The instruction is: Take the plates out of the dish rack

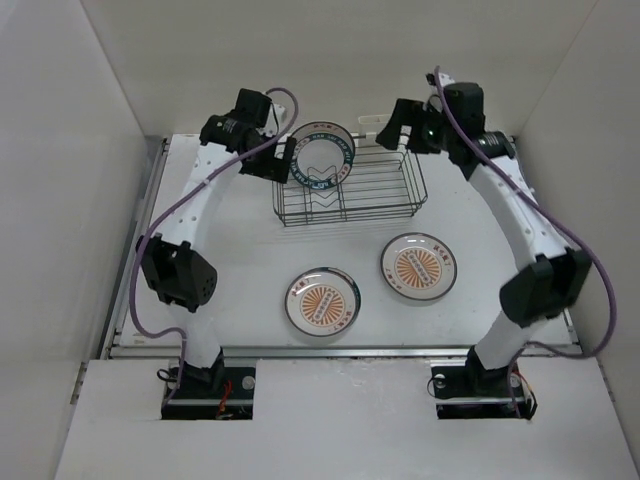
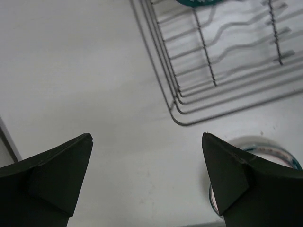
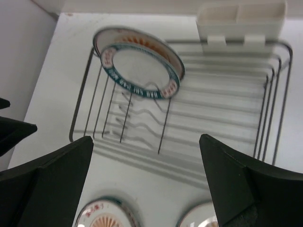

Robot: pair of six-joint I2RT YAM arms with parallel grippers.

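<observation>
The dark wire dish rack stands at the back of the table. At its left end two plates stand on edge: a teal-ringed plate in front and an orange sunburst plate behind it. Two more sunburst plates lie flat on the table in front of the rack, one to the left and one to the right. My left gripper hangs open just left of the rack's near-left corner, holding nothing. My right gripper is open and empty above the rack's back right.
A white plastic caddy is clipped on the rack's far side. White walls close in the table on the left, back and right. The edge of one flat plate shows behind my left gripper's right finger.
</observation>
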